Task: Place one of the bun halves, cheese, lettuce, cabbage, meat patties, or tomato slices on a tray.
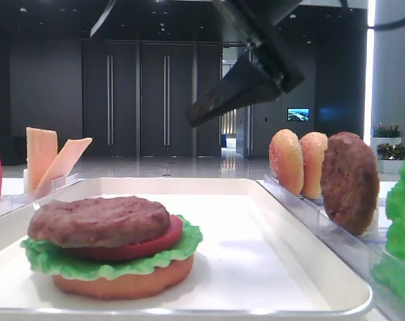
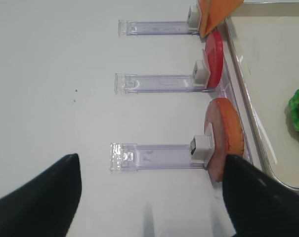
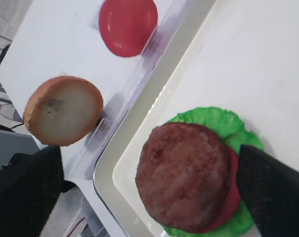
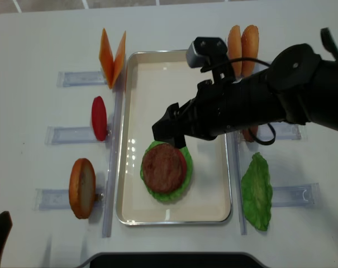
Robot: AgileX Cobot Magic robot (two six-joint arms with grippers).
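On the white tray (image 4: 157, 95) lies a stack: bun half (image 1: 122, 282), lettuce (image 1: 115, 264), tomato slice (image 1: 145, 246) and a meat patty (image 1: 98, 219) on top. My right gripper (image 4: 170, 134) hangs open above this stack. In the right wrist view its fingers (image 3: 277, 197) straddle the patty (image 3: 184, 175) without touching it. My left gripper (image 2: 149, 207) is open over bare table, near a bun half (image 2: 226, 138) standing in a clear holder (image 2: 154, 155). Nothing is held by either.
Left of the tray stand cheese slices (image 4: 112, 56), a tomato slice (image 4: 99, 118) and a bun half (image 4: 82, 187) in clear holders. To its right are two bun halves (image 1: 299, 162), another patty (image 1: 349, 180) and a loose lettuce leaf (image 4: 257, 192).
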